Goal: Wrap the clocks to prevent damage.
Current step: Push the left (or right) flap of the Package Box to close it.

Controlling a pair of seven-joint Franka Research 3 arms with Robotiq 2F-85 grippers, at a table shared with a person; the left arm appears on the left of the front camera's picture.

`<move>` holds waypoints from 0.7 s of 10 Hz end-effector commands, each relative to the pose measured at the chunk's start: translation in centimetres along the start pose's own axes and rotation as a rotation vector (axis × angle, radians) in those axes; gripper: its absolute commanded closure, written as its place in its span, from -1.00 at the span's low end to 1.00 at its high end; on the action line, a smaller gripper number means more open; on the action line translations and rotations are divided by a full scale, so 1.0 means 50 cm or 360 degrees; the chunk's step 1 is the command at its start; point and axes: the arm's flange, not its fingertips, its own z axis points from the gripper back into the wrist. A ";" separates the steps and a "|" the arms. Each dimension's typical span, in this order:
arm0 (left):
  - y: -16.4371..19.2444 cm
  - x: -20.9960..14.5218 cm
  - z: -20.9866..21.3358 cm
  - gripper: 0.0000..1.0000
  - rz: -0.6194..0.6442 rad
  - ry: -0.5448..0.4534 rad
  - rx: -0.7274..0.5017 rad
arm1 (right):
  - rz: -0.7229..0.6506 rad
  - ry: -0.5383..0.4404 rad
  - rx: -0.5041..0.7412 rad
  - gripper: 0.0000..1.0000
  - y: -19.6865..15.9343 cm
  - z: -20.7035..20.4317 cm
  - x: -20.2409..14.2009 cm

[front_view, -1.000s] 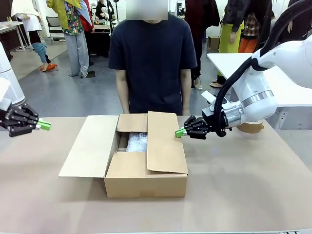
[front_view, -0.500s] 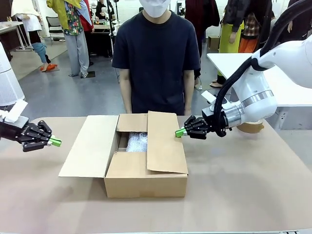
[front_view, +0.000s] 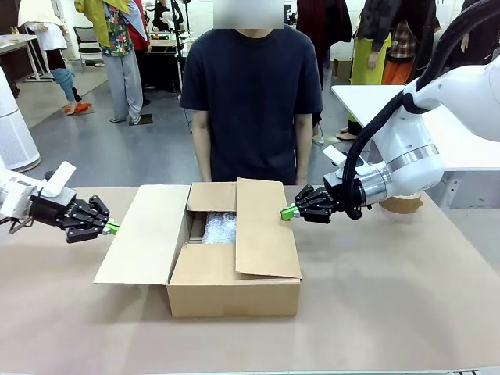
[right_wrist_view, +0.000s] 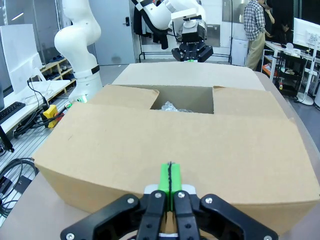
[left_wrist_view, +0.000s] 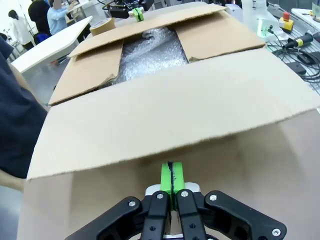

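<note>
front view: we look from the robot's side across the carton (front_view: 234, 291) toward the person (front_view: 250, 101) behind it, at middle range. left wrist view: we sit low and close beside the carton's spread flap (left_wrist_view: 170, 110), facing over its opening. right wrist view: we face the carton's opposite side, close against its folded flap (right_wrist_view: 175, 145). both wrist views share the opening; beyond the carton each catches the other arm's gripper: right gripper (left_wrist_view: 137, 12), left gripper (right_wrist_view: 190, 60).

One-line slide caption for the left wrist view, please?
Left gripper, jaws shut, faces the carton's outspread flap; beyond it, the bubble-wrapped clocks lie inside.
</note>
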 end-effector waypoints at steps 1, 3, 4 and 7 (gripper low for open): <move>0.023 0.011 -0.026 0.98 0.0060 -0.0050 0.0019 | -0.0011 0.0013 -0.0011 0.98 -0.001 -0.005 -0.009; 0.032 0.025 -0.044 0.98 0.0122 -0.0142 0.0036 | -0.0011 0.0013 -0.0011 0.98 -0.001 -0.005 -0.009; 0.053 0.043 -0.046 0.98 0.0130 -0.0224 0.0048 | -0.0011 0.0013 -0.0011 0.98 -0.001 -0.005 -0.009; 0.084 0.109 -0.078 0.98 0.0070 -0.0388 0.0060 | -0.0011 0.0013 -0.0011 0.98 -0.001 -0.005 -0.009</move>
